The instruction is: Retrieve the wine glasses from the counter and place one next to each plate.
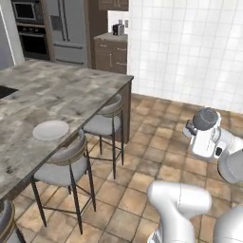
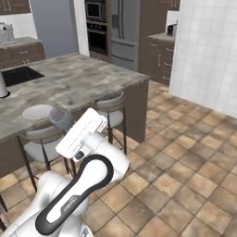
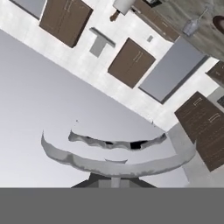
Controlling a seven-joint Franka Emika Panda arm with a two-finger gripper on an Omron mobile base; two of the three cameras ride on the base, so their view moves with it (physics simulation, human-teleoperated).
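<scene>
A grey-blue wine glass (image 1: 206, 118) sticks out of my gripper (image 1: 201, 127), low over the tiled floor to the right of the island. In the right base view the same wine glass (image 2: 60, 118) sits at the gripper (image 2: 66, 123), just in front of the island's edge. The jaws are shut on it. Its curved grey rims (image 3: 118, 164) arc close across the hand view. A plain white plate (image 1: 51, 130) lies on the island near the stools, also seen as the plate (image 2: 37, 112). Far off in the hand view, a small clear glass (image 3: 191, 26) stands by a dark-rimmed plate (image 3: 218, 21).
The marbled island (image 1: 47, 90) has three grey stools (image 1: 66, 167) (image 1: 107, 121) tucked at its near side, and a dark sink (image 2: 18, 75). A counter (image 1: 110, 37) over brown cabinets meets the white tiled wall (image 1: 190, 47). Open tiled floor (image 2: 185, 152) lies to the right.
</scene>
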